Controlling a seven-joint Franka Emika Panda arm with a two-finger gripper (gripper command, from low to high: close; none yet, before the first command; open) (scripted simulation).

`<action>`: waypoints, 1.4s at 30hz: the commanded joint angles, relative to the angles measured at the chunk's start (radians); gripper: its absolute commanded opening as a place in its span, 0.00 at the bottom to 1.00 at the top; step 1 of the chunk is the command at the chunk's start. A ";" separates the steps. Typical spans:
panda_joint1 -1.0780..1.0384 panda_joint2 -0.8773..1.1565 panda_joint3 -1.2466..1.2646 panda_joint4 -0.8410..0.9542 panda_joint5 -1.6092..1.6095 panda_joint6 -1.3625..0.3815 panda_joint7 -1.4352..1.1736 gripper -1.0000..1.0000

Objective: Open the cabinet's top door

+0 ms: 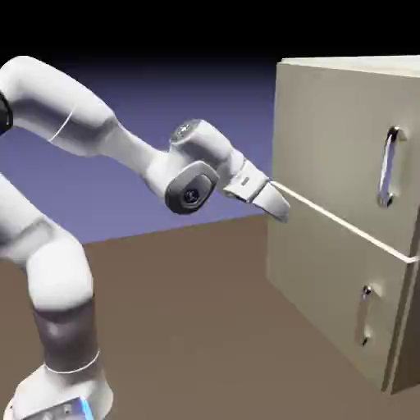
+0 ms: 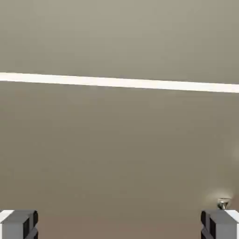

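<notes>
Brown floor (image 1: 189, 328) is spread beneath everything, and its far edge is set against a blue-violet backdrop (image 1: 205, 107) that is darkened to black at the top. On the floor's right side in the exterior view, the large beige cabinet (image 1: 361, 64) is placed, with its panelled front turned towards the arm. The white arm (image 1: 131, 156) is based near the floor's near left corner; from there it is raised, bent over and stretched rightwards, its hand angled down towards the cabinet.

The top door (image 1: 328, 139), the taller of two flat panels, is seen flush and closed, filling the cabinet's front from the top edge down to a pale seam. Below it the lower panel (image 1: 320, 279) is set, also shut. The gripper (image 2: 119, 224) is held before the cabinet's front, near the seam and towards the front's far edge, well apart from both handles. Its jaws are spread wide, with nothing gripped between them. The pale seam (image 1: 344, 221) is drawn across the full width of the hand view. A long silver handle (image 1: 385, 168) is mounted upright on the top door, near its near-side edge. On the lower panel a short handle (image 1: 362, 316) is fixed, likewise upright.
</notes>
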 commanded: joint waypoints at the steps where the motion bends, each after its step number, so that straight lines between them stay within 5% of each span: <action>1: 0.016 -0.007 -0.019 0.010 -0.044 0.000 0.030 0.50; 42: 0.690 -0.281 -0.790 0.431 -1.827 -0.021 1.264 0.50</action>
